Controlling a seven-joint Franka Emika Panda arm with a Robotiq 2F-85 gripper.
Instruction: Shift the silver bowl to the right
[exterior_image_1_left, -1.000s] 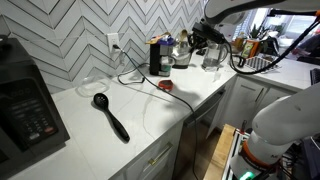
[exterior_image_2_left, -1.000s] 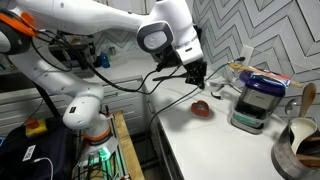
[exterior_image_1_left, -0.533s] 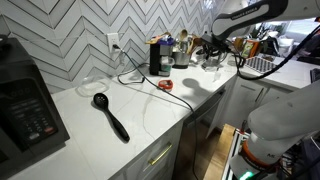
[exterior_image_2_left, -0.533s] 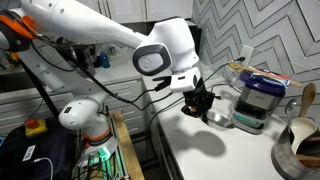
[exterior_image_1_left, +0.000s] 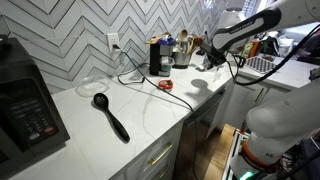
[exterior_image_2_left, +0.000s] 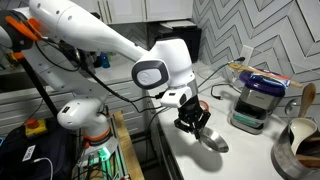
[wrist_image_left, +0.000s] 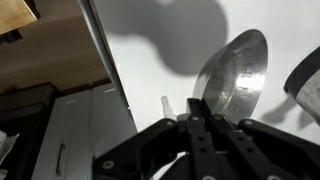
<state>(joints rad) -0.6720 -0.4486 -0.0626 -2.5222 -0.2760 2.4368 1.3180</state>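
In the wrist view the black Robotiq gripper (wrist_image_left: 198, 115) has its two fingers pressed together on the near rim of the small, shallow, round silver bowl of shiny grey metal (wrist_image_left: 238, 80), so it grasps the bowl by its edge. The bowl stands steeply tilted, with its hollow turned toward the camera. It casts a dark rounded shadow on the white countertop (wrist_image_left: 150, 45) beyond it. To the left of the gripper in that view, the counter's front edge drops to grey cabinet fronts. In an exterior view the gripper (exterior_image_2_left: 196, 122) hangs from the white arm over the near part of the countertop (exterior_image_2_left: 235, 165). The silver bowl (exterior_image_2_left: 215, 141) slants down to its right, well above the surface. Just behind stands a grey appliance with a dark blue band (exterior_image_2_left: 258, 100). In an exterior view the gripper (exterior_image_1_left: 203, 60) is at the right end of the counter. A black long-handled spoon (exterior_image_1_left: 110, 115) lies well apart to the left, with a clear glass vessel (exterior_image_1_left: 92, 84) behind it. A small red round object (exterior_image_1_left: 165, 86) lies between the spoon and the gripper. Farthest back is the grey chevron tile wall (exterior_image_1_left: 70, 35).
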